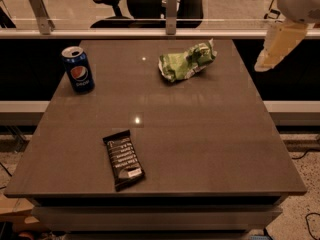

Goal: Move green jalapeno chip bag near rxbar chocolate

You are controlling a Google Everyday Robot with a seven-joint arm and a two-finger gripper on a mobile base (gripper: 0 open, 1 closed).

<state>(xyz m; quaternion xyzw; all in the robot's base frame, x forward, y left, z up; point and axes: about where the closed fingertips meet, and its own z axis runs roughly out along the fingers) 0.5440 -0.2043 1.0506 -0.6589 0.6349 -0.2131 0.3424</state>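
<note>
The green jalapeno chip bag [187, 60] lies crumpled on the far part of the brown table [200, 134], right of centre. The rxbar chocolate [123, 159] lies flat near the table's front edge, left of centre, its white label toward the front. My gripper [274, 50] hangs in the air at the upper right, beyond the table's right edge, to the right of the chip bag and clear of it. It holds nothing that I can see.
A blue Pepsi can [78, 69] stands upright at the table's far left. A glass railing [170, 14] with metal posts runs behind the table, with office chairs [145, 1] beyond it. The floor is visible at the right side.
</note>
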